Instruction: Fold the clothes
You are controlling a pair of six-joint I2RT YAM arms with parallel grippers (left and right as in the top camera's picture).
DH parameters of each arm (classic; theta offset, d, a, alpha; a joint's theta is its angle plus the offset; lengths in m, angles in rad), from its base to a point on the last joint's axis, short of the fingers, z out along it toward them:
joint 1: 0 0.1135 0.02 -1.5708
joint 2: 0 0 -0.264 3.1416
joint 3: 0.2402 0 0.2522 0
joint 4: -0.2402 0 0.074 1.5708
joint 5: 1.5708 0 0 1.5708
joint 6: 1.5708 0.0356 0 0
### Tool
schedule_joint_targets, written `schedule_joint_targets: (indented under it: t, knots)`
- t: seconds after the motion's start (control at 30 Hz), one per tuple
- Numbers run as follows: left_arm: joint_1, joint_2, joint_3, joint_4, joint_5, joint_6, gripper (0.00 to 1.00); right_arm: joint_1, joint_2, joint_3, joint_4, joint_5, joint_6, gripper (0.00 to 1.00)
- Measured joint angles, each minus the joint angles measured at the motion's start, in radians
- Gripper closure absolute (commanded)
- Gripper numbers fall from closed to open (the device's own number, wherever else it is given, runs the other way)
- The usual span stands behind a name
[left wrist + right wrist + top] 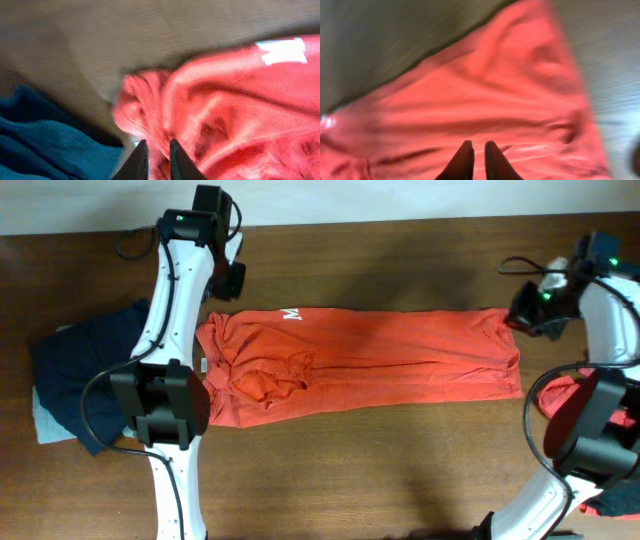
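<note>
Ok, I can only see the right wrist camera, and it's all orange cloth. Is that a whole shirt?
Observer: Yes. The orange T-shirt lies stretched out across the table, and it looks folded into a long strip.
Operator: Does it have writing on it?
Observer: White lettering peeks out at its far edge, toward the left end.
Operator: Are there more clothes?
Observer: A dark navy pile sits on the table beyond the shirt's left end.
</note>
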Motion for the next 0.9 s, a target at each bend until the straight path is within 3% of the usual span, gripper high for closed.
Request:
schedule_joint_targets:
  t: [0.1,0.2,0.37,0.67,0.77,0.87,0.9]
  knots:
    - [-0.006,0.0,-0.035,-0.023,0.051,-0.005,0.89,0.137,0.0,-0.003,0.016,-0.046,-0.077,0.75]
    - [-0.019,-0.001,-0.152,0.055,0.075,-0.003,0.9,0.258,0.002,-0.026,0.071,-0.038,-0.11,0.75]
    - [-0.029,0.002,-0.449,0.277,0.116,0.019,0.9,0.416,0.091,-0.049,0.156,0.045,-0.126,0.89]
    - [-0.029,-0.004,-0.486,0.49,0.121,0.048,0.89,0.398,0.232,-0.053,0.187,0.125,-0.043,0.96]
    - [-0.029,-0.004,-0.49,0.557,0.124,0.061,0.79,0.384,0.233,-0.047,0.202,0.168,-0.001,0.96]
    - [-0.029,-0.004,-0.491,0.592,0.125,0.066,0.55,0.341,0.237,-0.036,0.209,0.192,0.006,0.94]
    - [-0.029,-0.004,-0.491,0.594,0.125,0.073,0.53,0.32,0.239,-0.032,0.21,0.195,0.006,0.9]
